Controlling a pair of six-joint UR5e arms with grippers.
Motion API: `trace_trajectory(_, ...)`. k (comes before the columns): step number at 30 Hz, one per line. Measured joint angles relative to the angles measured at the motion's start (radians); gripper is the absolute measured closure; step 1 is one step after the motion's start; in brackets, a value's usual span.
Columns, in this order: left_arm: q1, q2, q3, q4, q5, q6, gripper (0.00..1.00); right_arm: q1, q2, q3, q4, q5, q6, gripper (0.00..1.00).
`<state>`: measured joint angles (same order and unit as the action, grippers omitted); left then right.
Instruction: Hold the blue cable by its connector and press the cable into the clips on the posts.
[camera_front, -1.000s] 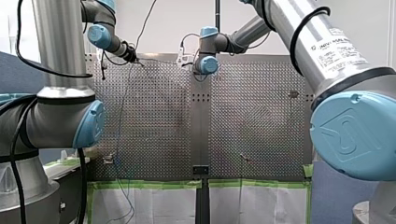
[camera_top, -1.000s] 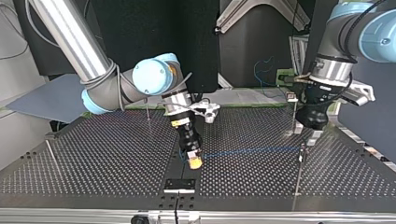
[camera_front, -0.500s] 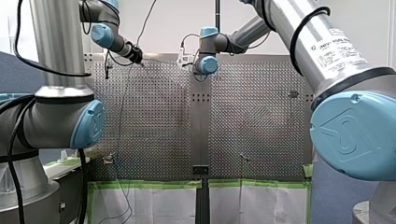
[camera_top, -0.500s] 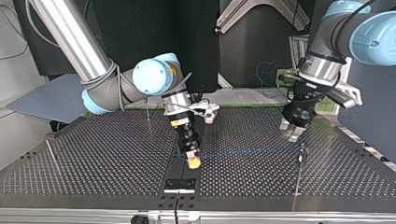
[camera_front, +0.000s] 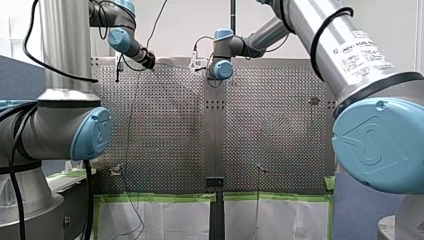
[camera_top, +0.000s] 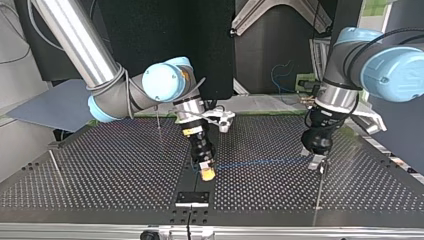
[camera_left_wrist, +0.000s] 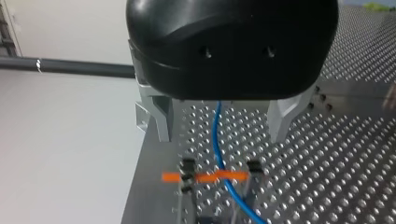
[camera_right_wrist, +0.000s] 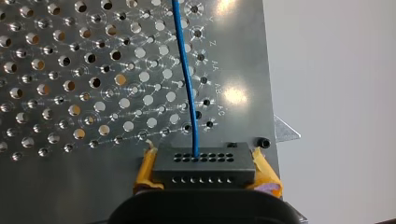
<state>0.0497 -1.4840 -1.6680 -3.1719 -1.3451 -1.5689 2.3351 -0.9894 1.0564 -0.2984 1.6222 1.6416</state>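
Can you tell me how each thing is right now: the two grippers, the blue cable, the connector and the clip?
right gripper: shut on the connector.
connector: gripped, with the cable coming out of it.
blue cable: stretched nearly straight from the connector toward the clip.
left gripper: open, holding nothing, over the clip.
clip: the cable lies across it; cannot tell if it is pressed in.

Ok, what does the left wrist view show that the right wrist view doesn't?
Only the left wrist view: my left arm's metal fingers, open, and ahead of them a clip with an orange bar. Only the right wrist view: the black connector clamped between yellow pads. Both: the blue cable over the perforated table.
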Motion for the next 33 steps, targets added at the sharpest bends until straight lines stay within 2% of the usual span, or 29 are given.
trace_trajectory(4,-0.009,-0.007,0.002,0.015,-0.03,0.0,0.0,0.0,0.0,0.0,-0.001,0.0,0.0,1.0)
trace_trajectory(16,-0.057,-0.041,0.003,0.06,-0.071,-0.007,0.0,0.001,0.0,0.0,-0.001,0.0,0.0,1.0)
trace_trajectory(21,-0.075,-0.068,0.013,0.107,-0.118,-0.032,0.0,0.001,0.0,0.0,0.0,-0.001,0.0,1.0)
trace_trajectory(27,-0.095,-0.109,0.044,0.134,-0.172,-0.024,0.0,0.001,0.0,0.0,0.002,-0.001,-0.001,1.0)
trace_trajectory(33,-0.107,-0.116,0.058,0.153,-0.201,-0.029,0.0,0.001,0.0,0.0,0.002,-0.001,-0.002,1.0)
